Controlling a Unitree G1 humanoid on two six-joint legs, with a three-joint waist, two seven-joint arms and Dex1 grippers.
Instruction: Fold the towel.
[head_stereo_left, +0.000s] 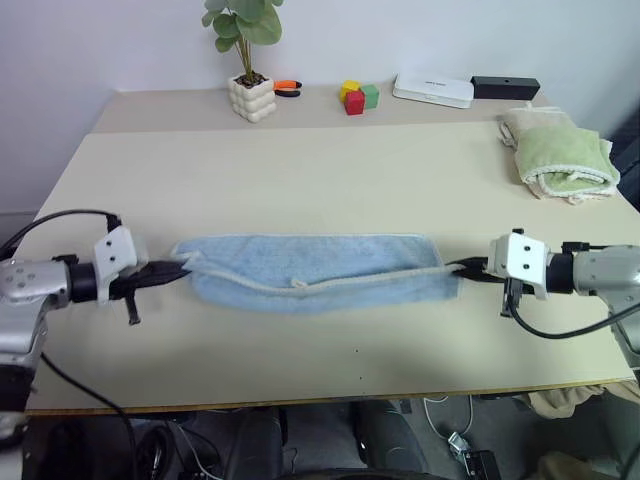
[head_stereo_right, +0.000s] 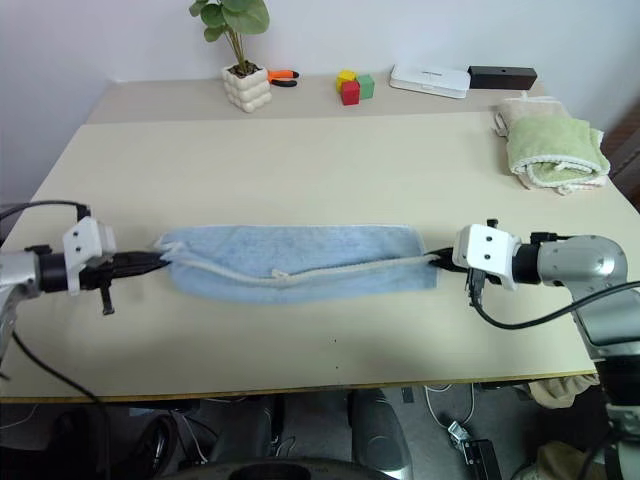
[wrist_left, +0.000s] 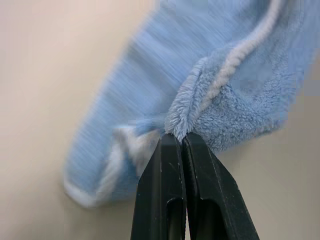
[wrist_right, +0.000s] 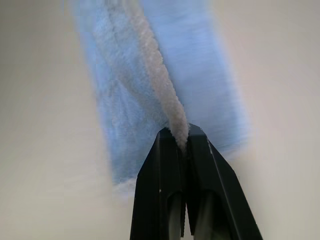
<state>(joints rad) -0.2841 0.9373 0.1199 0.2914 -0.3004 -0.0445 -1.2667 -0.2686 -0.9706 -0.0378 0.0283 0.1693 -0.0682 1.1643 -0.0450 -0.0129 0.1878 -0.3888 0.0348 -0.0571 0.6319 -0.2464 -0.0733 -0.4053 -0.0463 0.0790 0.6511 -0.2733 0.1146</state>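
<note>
The light blue fluffy terry towel (head_stereo_left: 315, 272) stretches lengthwise across the beige worktop's (head_stereo_left: 300, 180) middle; the left gripper (head_stereo_left: 172, 270) pinches its left end, the right gripper (head_stereo_left: 462, 269) its right end; both fingers clamped on the pale edging, equally near.

A beige table (head_stereo_left: 300, 180) carries the things. A light blue towel (head_stereo_left: 315, 272) is held stretched over its middle. At the back stand a potted plant (head_stereo_left: 250, 95), coloured blocks (head_stereo_left: 358, 96), a white box (head_stereo_left: 432, 90) and a black box (head_stereo_left: 505, 87). A green towel (head_stereo_left: 560, 152) lies at the right.
</note>
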